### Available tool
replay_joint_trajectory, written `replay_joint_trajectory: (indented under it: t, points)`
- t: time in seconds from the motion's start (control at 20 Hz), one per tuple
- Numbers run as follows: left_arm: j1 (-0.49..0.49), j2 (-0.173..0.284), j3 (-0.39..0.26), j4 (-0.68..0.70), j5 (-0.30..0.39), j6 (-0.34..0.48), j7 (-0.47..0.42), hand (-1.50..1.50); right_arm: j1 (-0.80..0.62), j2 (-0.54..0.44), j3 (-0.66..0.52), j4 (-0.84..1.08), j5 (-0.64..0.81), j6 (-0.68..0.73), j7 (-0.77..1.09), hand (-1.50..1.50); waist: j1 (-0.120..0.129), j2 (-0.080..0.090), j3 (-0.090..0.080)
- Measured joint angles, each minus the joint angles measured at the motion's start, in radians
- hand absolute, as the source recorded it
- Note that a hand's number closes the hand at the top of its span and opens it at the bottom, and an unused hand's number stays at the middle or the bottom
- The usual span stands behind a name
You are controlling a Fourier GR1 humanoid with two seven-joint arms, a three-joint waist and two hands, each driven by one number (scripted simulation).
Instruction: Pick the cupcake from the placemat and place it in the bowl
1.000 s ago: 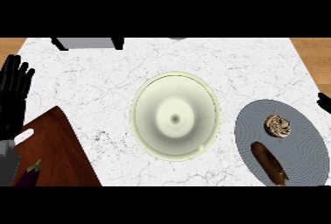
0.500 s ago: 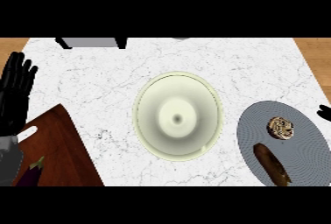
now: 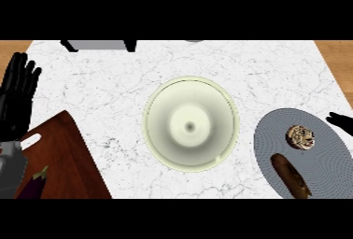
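Head view shows only a few black fingertips of the right hand (image 3: 341, 121) poking in from the right edge, so I cannot tell whether that hand is spread or curled. Those fingertips lie over the right rim of the grey oval placemat (image 3: 324, 158), near the cupcake (image 3: 300, 137) but not touching it. From above the cupcake is a small round brown thing with a mottled top, sitting on the upper part of the placemat. Below it on the same mat lies a long brown baked roll (image 3: 290, 174), its lower end cut off at the bottom of the scene. The mat's finely ribbed surface runs off the right side.

Between the mat and the left hand stands the pale cream bowl (image 3: 191, 124), smooth and round, in the middle of the white marbled worktop (image 3: 103, 93).

At the left edge the left hand (image 3: 17, 100) rests with fingers straight and apart, pointing up. Below it a dark wooden cutting board (image 3: 66, 158) carries a purple eggplant (image 3: 33, 184), partly hidden by the grey forearm. A grey object (image 3: 96, 45) is cropped at the top.
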Motion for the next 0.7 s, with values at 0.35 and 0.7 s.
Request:
replay_joint_trajectory:
  t: [0.35,0.7]
  points:
    - [0.006,-0.024,0.008,-0.027,-0.029,-0.005,0.027,0.0,-0.043,0.099,0.06,0.167,0.158,-0.046,-0.092,-1.5,0.003,0.0,0.0]
    - [-0.004,-0.048,0.025,-0.032,-0.055,-0.018,0.041,0.0,-0.12,0.159,0.062,0.344,0.276,-0.079,-0.188,-1.5,0.003,0.0,0.0]
